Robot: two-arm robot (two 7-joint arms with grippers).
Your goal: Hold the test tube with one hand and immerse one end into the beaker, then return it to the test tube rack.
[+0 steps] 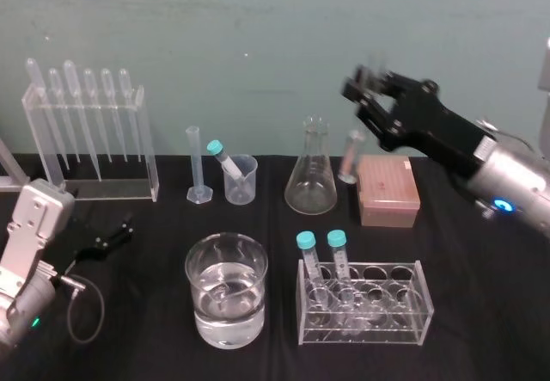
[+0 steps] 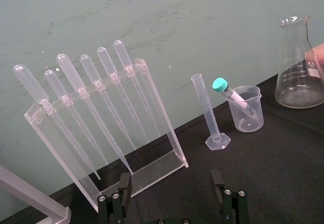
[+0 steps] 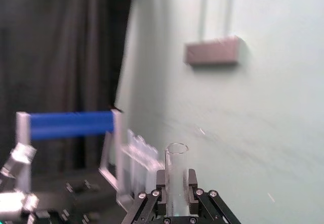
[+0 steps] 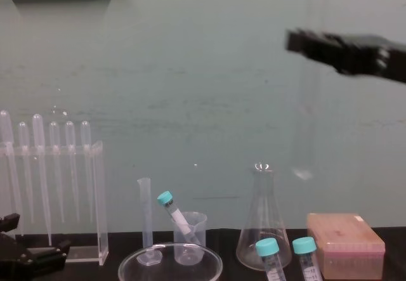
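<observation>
item: test tube [image 1: 350, 159]. plain clear glass, uncapped, long.
location: off the table, hanging upright in the air, just left of the pink box and right of the conical flask [image 1: 310, 179]. in the chest view its rounded lower end hangs well above the rack.
holder: right gripper [image 3: 175, 182], reaching in from 2 o'clock. its fingers [image 3: 161, 183] are closed narrowly onto the tube just below the open rim, leaving the long lower part free.
handling (judged): light, rigid, thin-walled, breakable. the smooth wall is likely to slip or swing under a loose pinch and crack under a hard one. the hold near the top suits dipping; clamp moderately and travel slowly.
destination: beaker [image 1: 226, 291], wide and part-filled with clear liquid, at 7 to 8 o'clock from the tube in the head view. keep the tip off the glass rim and floor.
spare: left gripper [image 2: 171, 183], parked at 8 o'clock of the table, spread wide, carrying nothing.
</observation>
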